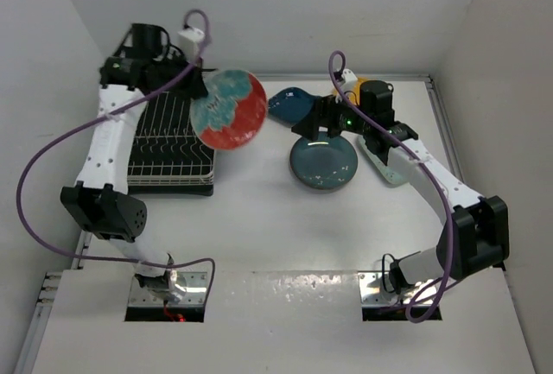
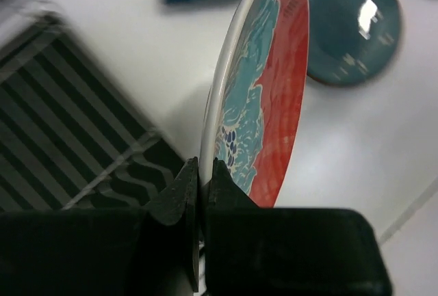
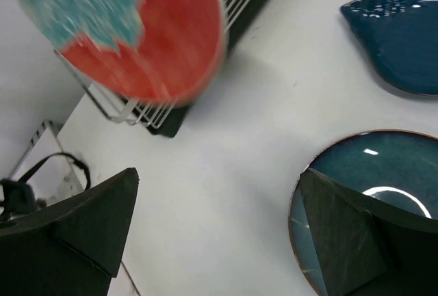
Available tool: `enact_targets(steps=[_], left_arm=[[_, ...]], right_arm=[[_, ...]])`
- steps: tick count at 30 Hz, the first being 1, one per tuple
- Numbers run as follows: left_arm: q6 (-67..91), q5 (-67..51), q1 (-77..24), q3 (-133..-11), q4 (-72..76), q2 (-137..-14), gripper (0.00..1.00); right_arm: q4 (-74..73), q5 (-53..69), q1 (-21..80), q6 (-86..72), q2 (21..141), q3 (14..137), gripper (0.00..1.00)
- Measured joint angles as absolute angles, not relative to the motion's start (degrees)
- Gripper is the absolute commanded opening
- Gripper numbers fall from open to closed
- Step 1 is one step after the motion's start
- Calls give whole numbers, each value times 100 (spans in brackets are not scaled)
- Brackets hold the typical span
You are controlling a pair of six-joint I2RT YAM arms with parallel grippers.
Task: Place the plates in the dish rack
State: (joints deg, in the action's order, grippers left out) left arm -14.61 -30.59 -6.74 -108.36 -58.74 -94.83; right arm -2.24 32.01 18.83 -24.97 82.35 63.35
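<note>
The left pincer [image 2: 200, 173] is clenched on the rim of the red-and-teal floral plate [image 1: 229, 110], held in the air at the right edge of the dish rack [image 1: 168, 145] — near the desk's [image 1: 259, 210] far left corner. Line the plate up with a gap between prongs, lower it gently, and let go only once it stands. The right pincer [image 3: 219, 224] hangs released above the dark teal plate [image 1: 324, 162].
</note>
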Motion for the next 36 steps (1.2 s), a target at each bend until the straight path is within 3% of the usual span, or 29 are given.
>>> enact_targets(steps=[7, 12, 16, 27, 36], left_arm=[[-1160, -1317, 224, -12403, -5468, -9404, 0], [-1481, 792, 390, -11893, -5315, -9150, 0], [-1660, 1695, 561, -11212, -5483, -9111, 0], [-1599, 1769, 1216, -9721, -5234, -8858, 0], [-1597, 1457, 1474, -9983, -5245, -8838, 0]], right_arm=[[-191, 2770, 1754, -2663, 8228, 6311, 100], [-196, 2683, 1728, -2751, 8228, 6254, 100], [-217, 2733, 1728, -2814, 8309, 6320, 100], [-690, 2936, 1734, -2917, 9105, 7400, 100], [-735, 3017, 1739, -3028, 9105, 7463, 100]])
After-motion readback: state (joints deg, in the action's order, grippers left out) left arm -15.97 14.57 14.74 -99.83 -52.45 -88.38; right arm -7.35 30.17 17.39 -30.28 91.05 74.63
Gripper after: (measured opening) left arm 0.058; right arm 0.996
